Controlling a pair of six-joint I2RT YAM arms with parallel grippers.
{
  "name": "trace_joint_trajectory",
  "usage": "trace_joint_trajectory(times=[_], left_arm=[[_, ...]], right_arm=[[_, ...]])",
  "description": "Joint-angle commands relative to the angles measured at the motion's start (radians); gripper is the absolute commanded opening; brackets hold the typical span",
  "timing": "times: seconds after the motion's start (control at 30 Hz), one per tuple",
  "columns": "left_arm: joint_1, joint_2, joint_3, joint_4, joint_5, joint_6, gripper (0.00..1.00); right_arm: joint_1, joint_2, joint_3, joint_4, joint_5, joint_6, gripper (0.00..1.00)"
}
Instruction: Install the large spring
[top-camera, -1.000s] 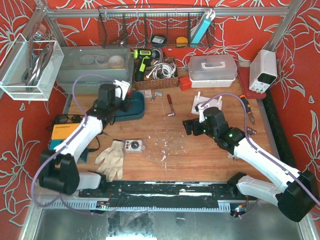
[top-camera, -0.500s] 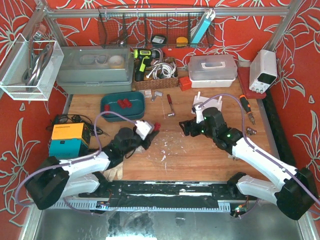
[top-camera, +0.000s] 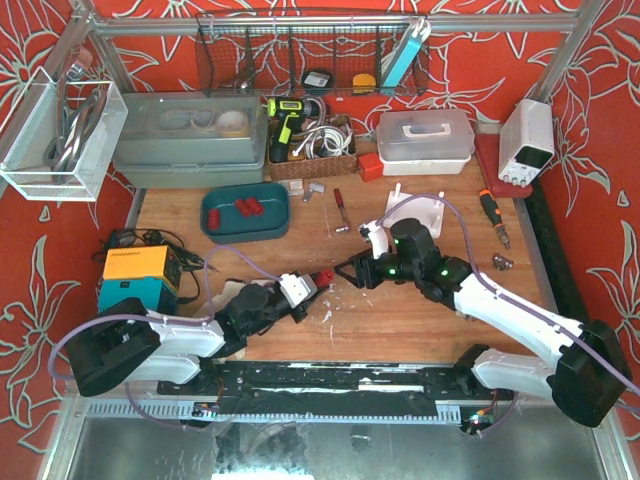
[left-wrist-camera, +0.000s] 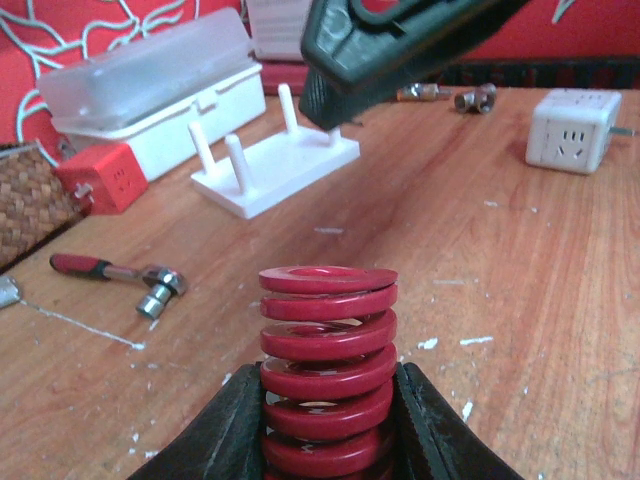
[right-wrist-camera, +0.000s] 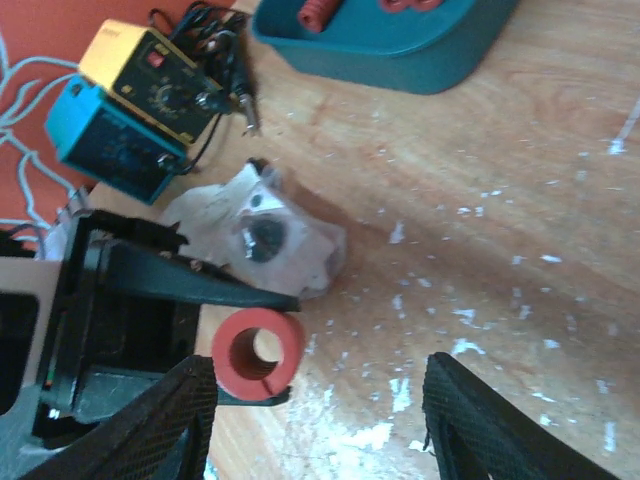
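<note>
The large red spring (left-wrist-camera: 328, 340) stands upright between the pads of my left gripper (left-wrist-camera: 328, 388), which is shut on its lower coils. In the top view the spring (top-camera: 323, 278) is held well above the wooden table at its middle. My right gripper (top-camera: 356, 272) is open and empty, right beside the spring. In the right wrist view the spring (right-wrist-camera: 258, 355) shows end-on near my left finger (right-wrist-camera: 165, 425), with the right finger (right-wrist-camera: 490, 430) far apart. The white peg stand (top-camera: 414, 211) sits behind the right gripper and also shows in the left wrist view (left-wrist-camera: 270, 165).
A teal tray (top-camera: 215, 222) with more red springs lies at the back left. A yellow and teal meter (top-camera: 135, 277) with cables is at the left. A bagged part (right-wrist-camera: 265, 235) lies under the left arm. A small ratchet (left-wrist-camera: 110, 275), a red box (left-wrist-camera: 100, 180) and a white power cube (left-wrist-camera: 575, 130) lie around.
My left arm has swung from the teal tray to the table's middle with the red spring in it. My right gripper has moved left and down, close to the spring.
</note>
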Motion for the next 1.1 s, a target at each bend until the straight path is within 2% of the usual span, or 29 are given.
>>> trace_joint_trajectory(times=[0.0, 0.4, 0.5, 0.77, 0.83, 0.93, 1.07], left_arm=[[-0.011, -0.008, 0.005, 0.149, 0.005, 0.015, 0.0], [-0.023, -0.034, 0.007, 0.14, 0.019, 0.027, 0.0], [-0.026, -0.037, 0.008, 0.137, 0.019, 0.032, 0.0], [-0.03, -0.046, 0.006, 0.13, -0.002, 0.038, 0.0], [-0.028, -0.045, 0.008, 0.128, -0.015, 0.034, 0.08], [-0.029, -0.042, 0.01, 0.126, -0.032, 0.026, 0.27], [-0.029, -0.042, 0.024, 0.092, -0.07, 0.011, 0.47]], right_arm=[[0.036, 0.003, 0.025, 0.047, -0.057, 0.021, 0.6], [0.129, 0.165, 0.086, 0.071, -0.1, 0.005, 0.59], [0.151, 0.181, 0.083, 0.093, -0.087, 0.007, 0.5], [0.163, 0.184, 0.083, 0.091, -0.067, -0.004, 0.19], [0.164, 0.183, 0.085, 0.088, -0.065, -0.007, 0.11], [0.164, 0.18, 0.085, 0.084, -0.051, -0.013, 0.0], [0.164, 0.167, 0.096, 0.061, -0.002, -0.023, 0.0]])
